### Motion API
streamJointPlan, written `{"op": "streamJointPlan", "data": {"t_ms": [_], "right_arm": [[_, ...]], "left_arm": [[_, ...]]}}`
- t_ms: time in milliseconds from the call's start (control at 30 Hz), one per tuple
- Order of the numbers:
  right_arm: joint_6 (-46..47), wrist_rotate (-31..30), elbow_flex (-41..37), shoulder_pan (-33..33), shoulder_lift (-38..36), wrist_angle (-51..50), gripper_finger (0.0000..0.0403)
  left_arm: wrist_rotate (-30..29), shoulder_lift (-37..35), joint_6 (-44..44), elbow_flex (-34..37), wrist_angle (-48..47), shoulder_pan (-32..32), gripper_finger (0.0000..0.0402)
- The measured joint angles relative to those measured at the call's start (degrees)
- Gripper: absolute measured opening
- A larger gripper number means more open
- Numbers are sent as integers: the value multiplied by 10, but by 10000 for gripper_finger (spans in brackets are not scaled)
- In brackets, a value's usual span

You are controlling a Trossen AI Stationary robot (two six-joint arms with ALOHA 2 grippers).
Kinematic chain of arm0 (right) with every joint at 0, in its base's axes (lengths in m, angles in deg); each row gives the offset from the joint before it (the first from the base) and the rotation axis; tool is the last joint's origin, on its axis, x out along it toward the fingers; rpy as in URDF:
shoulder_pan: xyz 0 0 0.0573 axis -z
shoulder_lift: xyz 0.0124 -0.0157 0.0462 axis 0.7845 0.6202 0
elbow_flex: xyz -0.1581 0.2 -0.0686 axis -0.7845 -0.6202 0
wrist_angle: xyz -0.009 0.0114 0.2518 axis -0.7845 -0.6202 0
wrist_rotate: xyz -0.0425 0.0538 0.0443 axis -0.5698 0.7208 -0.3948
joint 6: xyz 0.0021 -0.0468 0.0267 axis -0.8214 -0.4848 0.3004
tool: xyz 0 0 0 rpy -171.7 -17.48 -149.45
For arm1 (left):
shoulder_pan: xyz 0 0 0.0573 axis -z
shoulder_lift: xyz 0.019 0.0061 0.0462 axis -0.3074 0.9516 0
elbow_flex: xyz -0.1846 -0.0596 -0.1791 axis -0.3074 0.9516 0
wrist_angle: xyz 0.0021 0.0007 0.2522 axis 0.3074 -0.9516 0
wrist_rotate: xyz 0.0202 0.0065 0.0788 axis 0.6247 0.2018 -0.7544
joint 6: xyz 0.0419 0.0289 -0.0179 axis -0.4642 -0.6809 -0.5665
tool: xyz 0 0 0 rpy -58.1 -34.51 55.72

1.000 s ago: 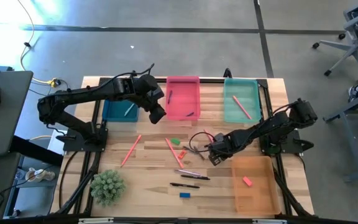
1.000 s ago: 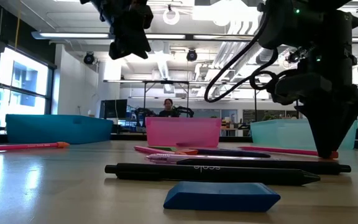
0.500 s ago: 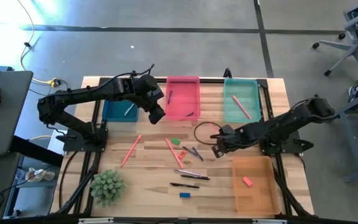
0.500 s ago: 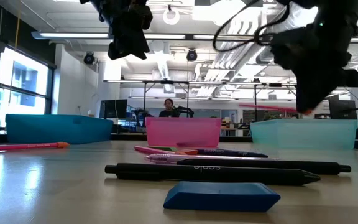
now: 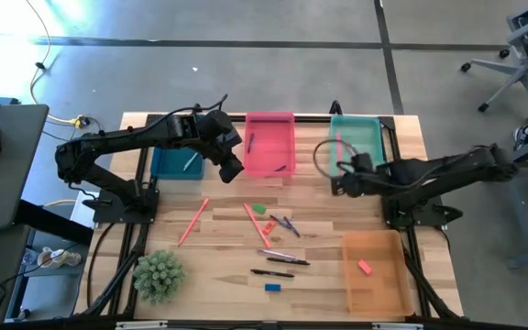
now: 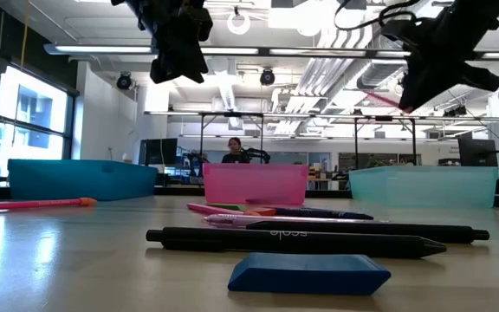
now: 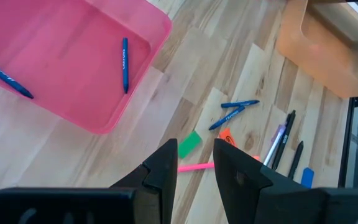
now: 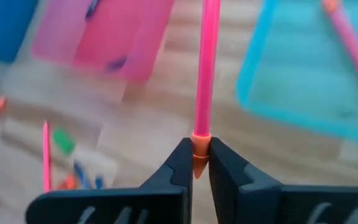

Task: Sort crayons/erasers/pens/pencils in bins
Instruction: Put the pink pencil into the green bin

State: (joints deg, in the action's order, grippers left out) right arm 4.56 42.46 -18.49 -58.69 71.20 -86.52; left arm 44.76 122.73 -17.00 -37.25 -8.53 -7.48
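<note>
Between the right gripper's (image 8: 195, 163) clenched fingers, a salmon-pink pencil with orange end (image 8: 204, 68) is hanging beside the teal-green plastic bin (image 5: 356, 147); only the right wrist view is showing this grip clearly. Left gripper (image 5: 231, 168), fingers parted and empty, is hovering by the pink plastic bin (image 5: 270, 120). Wooden table (image 5: 218, 252), office room behind.

More than one bit of writing shows. In the low view, a long thin black pen (image 6: 317, 237) lies flat on the wooden table, just behind a small blue block. Small pale letters sit on the middle of its side. They look like "ejoss" or something close, but the letters are too tiny to be sure. In the left wrist view, the blue sticks carry faint marks that are too small to read.
</note>
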Motion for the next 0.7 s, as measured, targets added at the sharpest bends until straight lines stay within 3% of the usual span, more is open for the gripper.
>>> {"op": "streamJointPlan", "data": {"t_ms": [167,367,700], "right_arm": [[-36,-47,1,55,-51,-35,14],[-112,-54,1,145,-71,-99,14],[-217,7,1,273,-15,-126,20]], "left_arm": [[0,0,0,0,0,0,91],[0,0,-18,0,0,0,91],[0,0,-30,0,1,0,91]]}}
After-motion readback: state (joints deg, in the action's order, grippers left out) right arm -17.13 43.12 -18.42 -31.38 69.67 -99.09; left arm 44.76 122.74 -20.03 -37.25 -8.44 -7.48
